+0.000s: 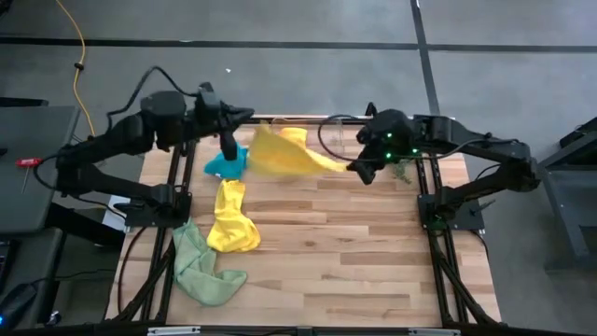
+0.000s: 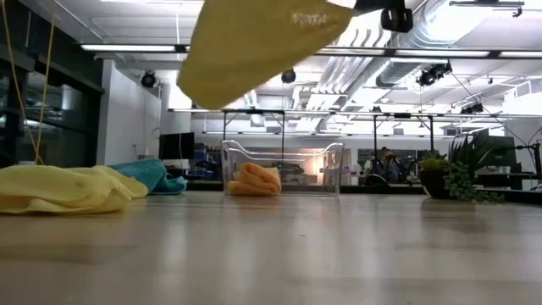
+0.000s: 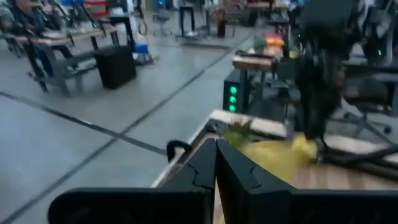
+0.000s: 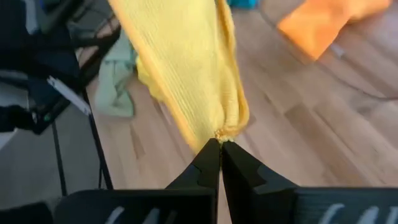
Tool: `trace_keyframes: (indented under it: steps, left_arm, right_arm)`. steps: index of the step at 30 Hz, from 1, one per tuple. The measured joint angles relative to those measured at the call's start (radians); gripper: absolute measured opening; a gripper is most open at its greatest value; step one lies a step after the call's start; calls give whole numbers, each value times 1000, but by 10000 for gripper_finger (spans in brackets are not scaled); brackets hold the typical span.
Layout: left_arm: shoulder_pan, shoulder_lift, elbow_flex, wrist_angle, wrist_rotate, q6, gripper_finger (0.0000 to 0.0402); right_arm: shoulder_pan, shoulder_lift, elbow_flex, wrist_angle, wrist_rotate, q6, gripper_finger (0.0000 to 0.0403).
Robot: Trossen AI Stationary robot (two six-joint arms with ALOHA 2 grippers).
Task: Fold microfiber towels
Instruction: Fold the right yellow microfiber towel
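A yellow towel [image 1: 289, 154] hangs in the air above the table's far half, held by my right gripper only. My right gripper [image 4: 219, 142] is shut on one corner. My left gripper [image 1: 250, 116], also shut, is just short of the towel's loose other end. A second yellow towel [image 1: 230, 219] lies crumpled on the table at the left. A teal towel [image 1: 224, 165] lies behind it and a light green towel [image 1: 201, 266] near the front left edge. An orange towel [image 2: 254, 180] lies in the clear bin [image 2: 326, 161]. My left gripper is shut just short of the towel's left end [image 3: 249, 155], pointing nearly level toward the table's right. Its fingertips are empty. My right gripper pinches one bunched corner [image 4: 222, 132] between its two fingertips, slanting down from the table's right. The towel runs away from it toward my left gripper, lifted clear of the table.
A small potted plant [image 2: 457, 174] stands at the far right of the table. The clear bin sits at the far edge, near the middle. Bare wood [image 1: 373, 252] lies in the middle and on the right of the table.
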Motion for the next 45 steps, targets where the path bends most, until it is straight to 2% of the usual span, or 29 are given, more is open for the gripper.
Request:
trace_keyframes:
  steps: [3,6,9,16,22,28,32,37,41,45]
  left_arm:
    - [-11,4,-18,-72,48,-75,0]
    - [-59,29,-102,-130,58,-140,0]
    - [-94,40,-170,-94,60,-180,0]
    - [-95,37,-175,-27,79,-146,0]
    - [-98,88,-176,-52,100,-146,4]
    - [-145,223,-176,-113,112,-135,48]
    - [-190,322,-176,-119,132,-118,86]
    - [-256,407,-176,-109,161,-109,113]
    - [-289,424,-256,-3,151,-117,117]
    - [-302,424,-385,104,175,-208,117]
  right_arm:
    - [-15,-2,29,26,7,-19,0]
    - [-31,-17,92,57,49,-50,0]
    - [-42,-19,136,55,66,-68,0]
    - [-45,-16,141,44,58,-58,0]
    - [-45,-16,142,45,55,-40,0]
    - [-45,-16,125,50,44,10,0]
    - [-30,-16,49,49,14,80,0]
    - [13,-16,-125,79,-56,183,0]
    - [56,-16,-296,277,-136,307,0]
    - [94,-15,-455,587,-218,485,0]
